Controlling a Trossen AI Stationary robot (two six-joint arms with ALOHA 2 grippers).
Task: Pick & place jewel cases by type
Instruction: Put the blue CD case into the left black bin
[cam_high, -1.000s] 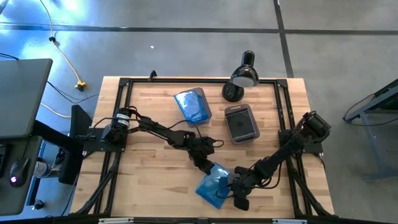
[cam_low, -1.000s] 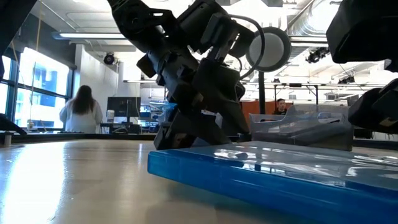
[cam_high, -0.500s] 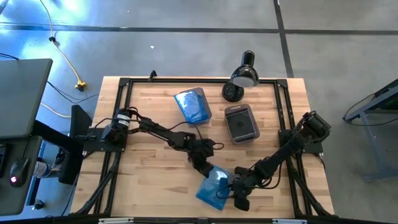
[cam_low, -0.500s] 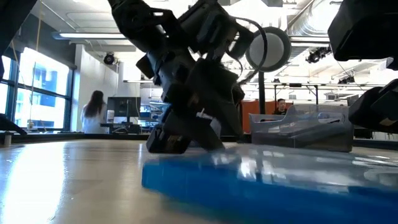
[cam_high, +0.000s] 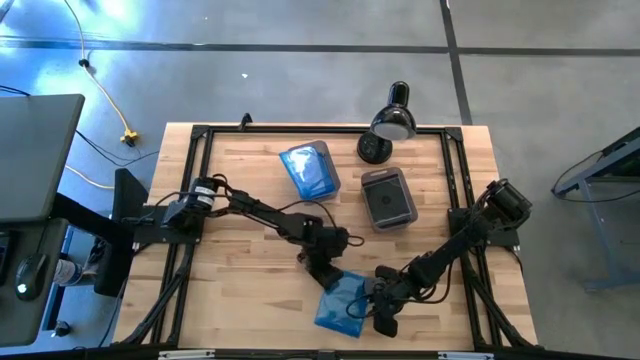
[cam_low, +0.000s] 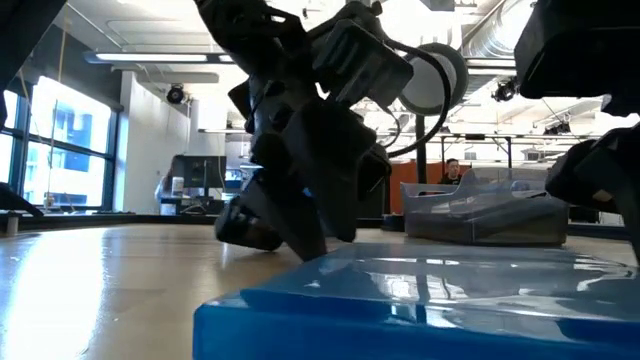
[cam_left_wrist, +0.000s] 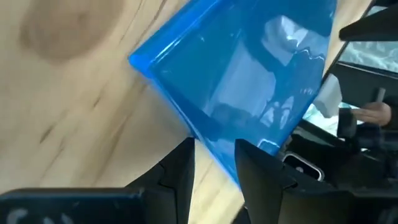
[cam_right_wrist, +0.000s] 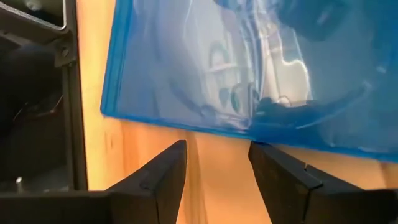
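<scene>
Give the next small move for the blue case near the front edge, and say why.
Probably lift the left tool slightly, raising the blue case off the table. Its fingers straddle the case's edge, while the right tool stands open just short of the case, gripping nothing. The blue tub lies farther back.

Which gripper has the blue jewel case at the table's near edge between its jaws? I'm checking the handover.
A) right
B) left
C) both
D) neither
B: in the left wrist view the blue jewel case has its edge between the left gripper jaws; the right gripper is open just short of it.
</scene>
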